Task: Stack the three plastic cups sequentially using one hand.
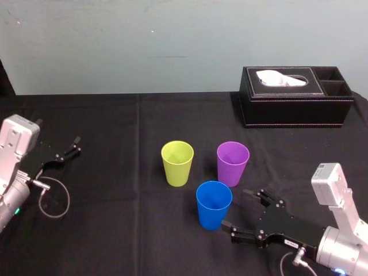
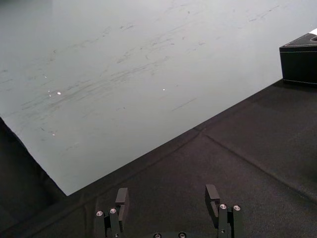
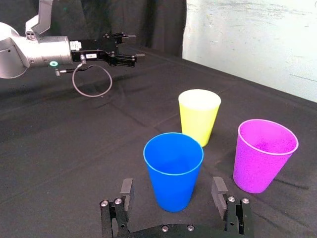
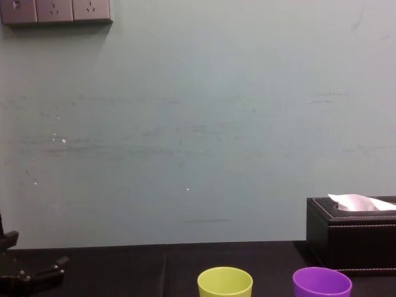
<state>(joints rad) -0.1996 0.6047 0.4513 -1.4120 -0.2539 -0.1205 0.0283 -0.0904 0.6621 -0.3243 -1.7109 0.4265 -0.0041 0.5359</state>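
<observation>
Jaws wide, R gripper (image 1: 236,209) by blue cup (image 1: 214,204), upright, mouth up, L gripper (image 1: 75,145) idle

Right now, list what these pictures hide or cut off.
- Chest view: yellow-green cup and purple cup are cut by the bottom edge; just their rims show.
- Chest view: tissue box runs off the right edge.
- Right wrist view: right claw, open either side of the blue cup, is cut by the bottom edge.
- Chest view: left claw is too dark to read, low at the left edge.
</observation>
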